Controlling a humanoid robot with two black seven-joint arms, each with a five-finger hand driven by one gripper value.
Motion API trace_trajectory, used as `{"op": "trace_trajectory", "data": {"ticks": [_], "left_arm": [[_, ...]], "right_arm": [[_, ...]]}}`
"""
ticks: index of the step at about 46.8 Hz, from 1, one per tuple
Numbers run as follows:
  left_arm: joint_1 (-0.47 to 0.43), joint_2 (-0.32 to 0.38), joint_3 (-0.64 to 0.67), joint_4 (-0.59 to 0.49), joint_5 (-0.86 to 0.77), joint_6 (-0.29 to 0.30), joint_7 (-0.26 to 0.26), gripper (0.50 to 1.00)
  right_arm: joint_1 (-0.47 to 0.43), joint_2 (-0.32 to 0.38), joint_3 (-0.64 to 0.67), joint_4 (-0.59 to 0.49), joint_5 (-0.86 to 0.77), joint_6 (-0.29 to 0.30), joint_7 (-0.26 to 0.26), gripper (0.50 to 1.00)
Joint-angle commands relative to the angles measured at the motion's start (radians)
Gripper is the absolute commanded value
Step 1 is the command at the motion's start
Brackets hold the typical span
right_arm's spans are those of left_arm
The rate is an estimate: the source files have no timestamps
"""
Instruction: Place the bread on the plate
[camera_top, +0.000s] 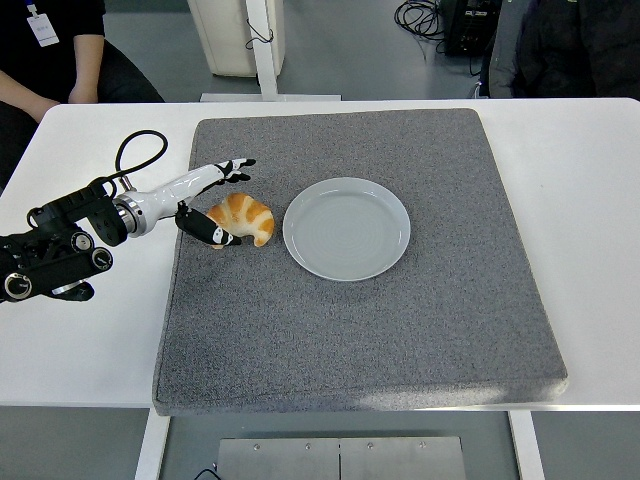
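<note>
A golden croissant (243, 218) lies on the grey mat (360, 320), just left of a round pale blue plate (346, 228). My left hand (222, 199) reaches in from the left edge and brackets the croissant's left side. Its thumb lies against the near-left end of the bread, and the other fingers (236, 167) are spread out beyond its far side. The hand is open and holds nothing. My right arm is out of view.
The mat covers most of the white table (590, 220). A black cable (140, 155) loops above my left forearm. A person in dark clothes sits at the top left (50, 50); another dark figure shows at the top right (570, 45).
</note>
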Motion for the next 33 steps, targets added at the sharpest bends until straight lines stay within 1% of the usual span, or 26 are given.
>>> {"op": "trace_trajectory", "data": {"ticks": [1, 13, 18, 22, 30, 33], "left_arm": [[0.005, -0.014, -0.002, 0.011, -0.002, 0.000, -0.005, 0.939], [0.011, -0.041, -0.002, 0.043, -0.002, 0.002, -0.015, 0.936], [0.013, -0.044, 0.000, 0.060, -0.003, 0.003, -0.018, 0.912], [0.017, -0.052, -0.002, 0.067, -0.003, 0.003, -0.018, 0.905], [0.022, -0.060, -0.002, 0.077, -0.003, 0.003, -0.020, 0.877], [0.023, -0.064, -0.002, 0.080, -0.003, 0.005, -0.020, 0.859]], "right_arm": [[0.000, 0.000, 0.000, 0.000, 0.000, 0.000, 0.000, 1.000], [-0.002, 0.000, 0.000, -0.001, 0.000, 0.000, 0.000, 1.000], [-0.002, 0.000, 0.000, -0.001, 0.000, 0.000, 0.000, 1.000], [-0.002, 0.000, 0.000, -0.001, 0.000, 0.000, 0.000, 1.000], [0.000, 0.000, 0.000, -0.001, 0.000, 0.000, 0.000, 1.000], [0.000, 0.000, 0.000, -0.001, 0.000, 0.000, 0.000, 1.000]]}}
